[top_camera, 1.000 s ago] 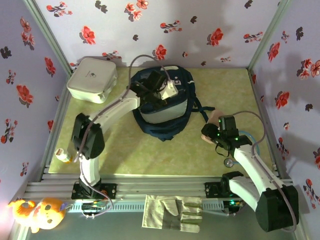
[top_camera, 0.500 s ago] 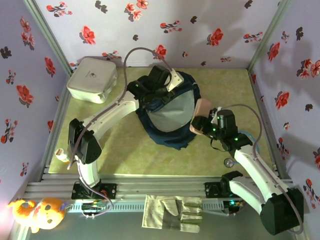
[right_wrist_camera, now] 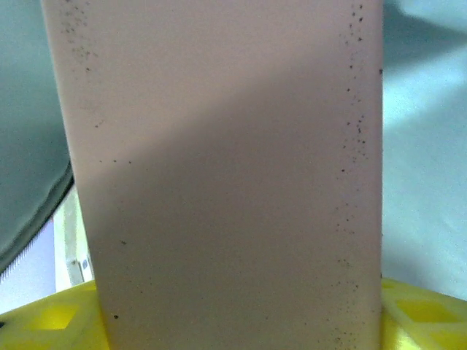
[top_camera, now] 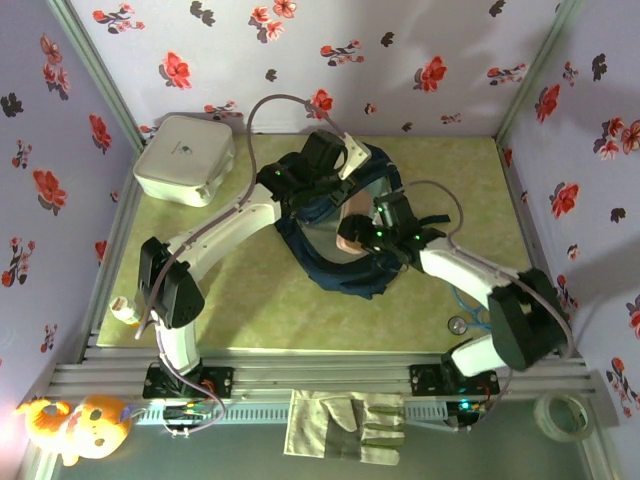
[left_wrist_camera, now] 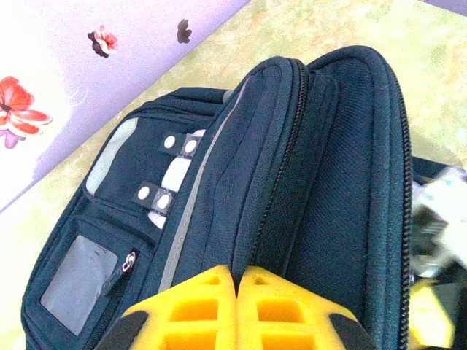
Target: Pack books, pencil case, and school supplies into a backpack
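Right claw (top_camera: pixel 374 233) gripped flat pale-pink oblong pencil case (right_wrist_camera: pixel 219 160) mid-width; prob. light, soft, may flex. Left claw (left_wrist_camera: pixel 237 310) pinched shut on navy-blue fabric backpack (left_wrist_camera: pixel 321 175) at limp rim.

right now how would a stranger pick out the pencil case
Find the navy backpack in the middle of the table. At its opening, the right jaws hold the pencil case, a flat oblong pouch. Its pale pink sets it apart from the dark bag and the white square box at the far left.
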